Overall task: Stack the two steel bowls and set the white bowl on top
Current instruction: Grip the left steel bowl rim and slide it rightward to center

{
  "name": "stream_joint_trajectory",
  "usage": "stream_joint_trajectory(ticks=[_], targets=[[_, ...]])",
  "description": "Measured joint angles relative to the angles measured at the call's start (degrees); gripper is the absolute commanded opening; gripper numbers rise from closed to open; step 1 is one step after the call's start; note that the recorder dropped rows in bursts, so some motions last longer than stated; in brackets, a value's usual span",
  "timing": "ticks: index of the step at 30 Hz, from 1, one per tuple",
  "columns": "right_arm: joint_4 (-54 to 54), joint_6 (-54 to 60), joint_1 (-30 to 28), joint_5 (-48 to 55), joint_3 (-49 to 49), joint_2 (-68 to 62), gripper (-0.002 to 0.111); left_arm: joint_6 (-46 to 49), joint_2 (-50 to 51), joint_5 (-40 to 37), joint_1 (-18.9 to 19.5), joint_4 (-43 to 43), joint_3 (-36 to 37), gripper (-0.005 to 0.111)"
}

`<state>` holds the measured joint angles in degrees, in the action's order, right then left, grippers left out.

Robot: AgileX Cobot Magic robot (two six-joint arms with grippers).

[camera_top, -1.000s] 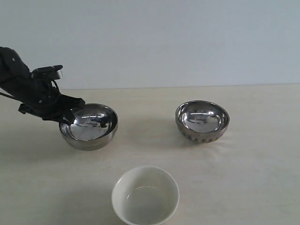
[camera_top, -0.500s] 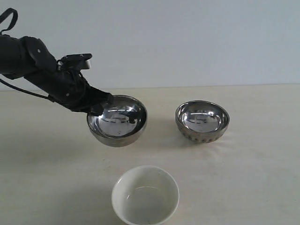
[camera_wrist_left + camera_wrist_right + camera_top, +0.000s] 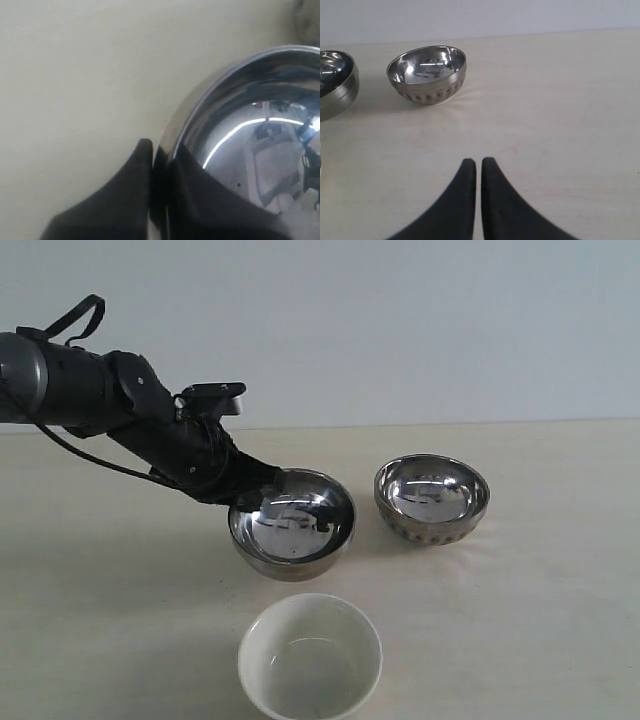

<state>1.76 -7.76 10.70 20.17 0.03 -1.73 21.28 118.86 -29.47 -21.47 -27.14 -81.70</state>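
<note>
My left gripper (image 3: pixel 252 495) is shut on the left rim of the smooth steel bowl (image 3: pixel 295 525), holding it tilted just above the table, to the left of the ribbed steel bowl (image 3: pixel 431 498). In the left wrist view one finger (image 3: pixel 135 175) presses outside the smooth bowl's (image 3: pixel 250 125) rim and the other lies inside. The ribbed bowl (image 3: pixel 427 72) stands upright on the table. The white bowl (image 3: pixel 311 655) sits at the front, below the held bowl. My right gripper (image 3: pixel 479 165) is shut on nothing, over bare table, and is out of the exterior view.
The pale table (image 3: pixel 540 620) runs back to a plain light wall (image 3: pixel 400 320). The left arm (image 3: pixel 90 400) reaches in from the left over the table.
My left gripper has carried the smooth steel bowl rightward across the table, from the left side to beside the ribbed bowl. The ribbed and white bowls have not moved.
</note>
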Motion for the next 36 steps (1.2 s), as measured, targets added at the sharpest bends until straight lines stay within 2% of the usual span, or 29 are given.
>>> stream_joint_trajectory(ticks=[19, 24, 26, 32, 36], targets=[[-0.1, 0.0, 0.0, 0.0, 0.0, 0.0, 0.0, 0.4, 4.4, 3.2, 0.0, -2.1, -0.1, 0.004], [-0.1, 0.0, 0.0, 0.0, 0.0, 0.0, 0.0, 0.4, 4.4, 1.3, 0.0, -2.3, -1.9, 0.005], [-0.1, 0.0, 0.0, 0.0, 0.0, 0.0, 0.0, 0.4, 4.4, 0.5, 0.0, -2.3, -2.4, 0.012], [-0.1, 0.0, 0.0, 0.0, 0.0, 0.0, 0.0, 0.5, 4.4, -0.6, 0.0, -2.3, -2.7, 0.049], [-0.1, 0.0, 0.0, 0.0, 0.0, 0.0, 0.0, 0.6, 4.4, -1.4, 0.0, -2.3, -2.7, 0.062]])
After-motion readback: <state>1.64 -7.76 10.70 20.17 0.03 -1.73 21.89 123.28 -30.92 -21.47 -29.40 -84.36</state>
